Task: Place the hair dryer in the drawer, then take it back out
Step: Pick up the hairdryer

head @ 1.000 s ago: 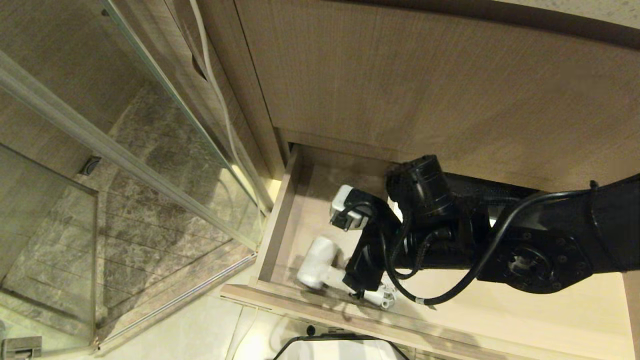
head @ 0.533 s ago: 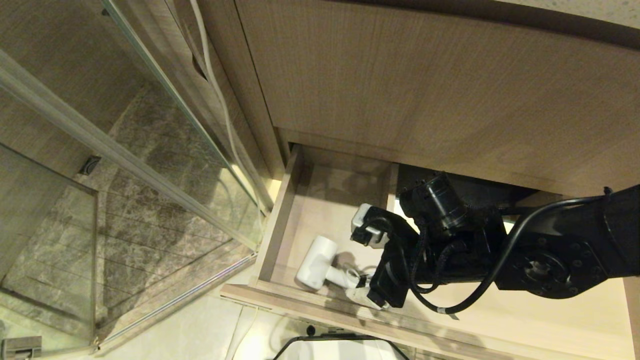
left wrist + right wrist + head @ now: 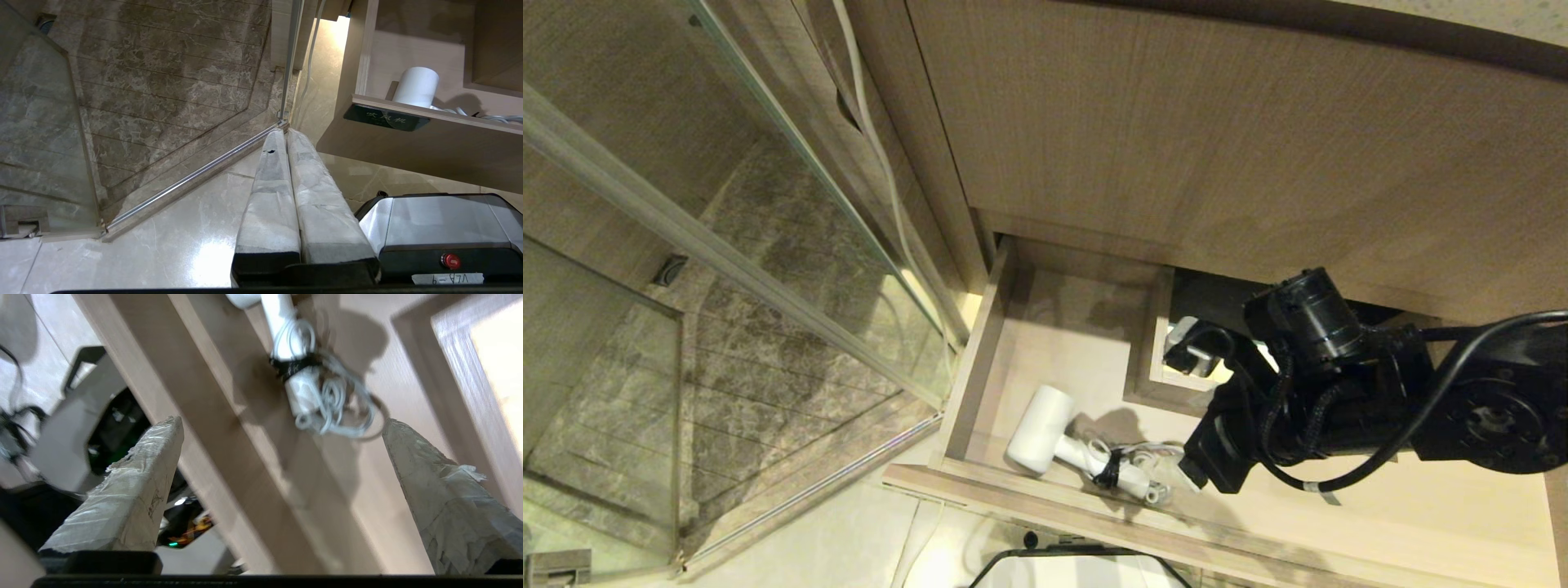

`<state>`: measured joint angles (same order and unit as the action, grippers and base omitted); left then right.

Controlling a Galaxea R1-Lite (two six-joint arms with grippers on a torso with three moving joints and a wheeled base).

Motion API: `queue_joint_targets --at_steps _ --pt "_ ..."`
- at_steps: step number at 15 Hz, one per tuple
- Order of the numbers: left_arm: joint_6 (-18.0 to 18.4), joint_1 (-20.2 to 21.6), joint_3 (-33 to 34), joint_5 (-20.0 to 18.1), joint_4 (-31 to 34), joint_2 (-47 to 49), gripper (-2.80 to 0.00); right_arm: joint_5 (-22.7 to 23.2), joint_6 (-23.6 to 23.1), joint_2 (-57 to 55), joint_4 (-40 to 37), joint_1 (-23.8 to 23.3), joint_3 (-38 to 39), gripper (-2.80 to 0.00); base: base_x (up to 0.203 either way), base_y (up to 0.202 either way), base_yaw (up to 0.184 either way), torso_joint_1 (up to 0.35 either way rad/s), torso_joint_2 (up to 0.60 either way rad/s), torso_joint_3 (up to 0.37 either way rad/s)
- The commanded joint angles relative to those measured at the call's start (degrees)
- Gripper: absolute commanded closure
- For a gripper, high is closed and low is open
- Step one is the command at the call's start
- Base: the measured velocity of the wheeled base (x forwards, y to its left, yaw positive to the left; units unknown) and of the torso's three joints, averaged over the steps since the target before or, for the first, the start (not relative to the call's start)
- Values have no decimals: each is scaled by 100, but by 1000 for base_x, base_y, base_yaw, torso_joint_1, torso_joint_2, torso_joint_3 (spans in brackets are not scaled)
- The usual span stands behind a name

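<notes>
The right gripper (image 3: 282, 424) hangs wide open and empty just above the drawer (image 3: 980, 343). The hair dryer (image 3: 1045, 433) lies inside at the front left corner. The left gripper (image 3: 286, 134) is closed, parked well above the floor.

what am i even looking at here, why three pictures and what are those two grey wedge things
It is a two-armed robot beside a bathroom cabinet. One picture looks down from its head; the other two come from cameras on its wrists. The grey wedges are taped fingers of each pincer. The right pincer is open and empty, above the open drawer. In the drawer lies a white hair dryer with its cord bundled. The left pincer is shut, hanging over the floor.
</notes>
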<state>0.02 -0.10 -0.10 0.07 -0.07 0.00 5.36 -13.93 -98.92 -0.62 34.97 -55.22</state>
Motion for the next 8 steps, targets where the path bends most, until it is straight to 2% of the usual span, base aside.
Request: queue_joint_targets --at_steps 1,4,5,8 --pt "-2 1 1 1 -1 9 0 -7 123 712 -21 -27 429 -280 0 0 0 0 0 0" --pt "-2 1 1 1 -1 9 0 -19 174 1546 -123 -105 983 -280 0 0 0 0 0 0" --pt "-2 1 1 1 -1 9 0 -36 177 1800 -182 -153 1129 0 0 0 0 0 0 0" --pt "-2 1 1 1 -1 9 0 -443 175 2450 -723 -590 1311 0 0 0 0 0 0 0"
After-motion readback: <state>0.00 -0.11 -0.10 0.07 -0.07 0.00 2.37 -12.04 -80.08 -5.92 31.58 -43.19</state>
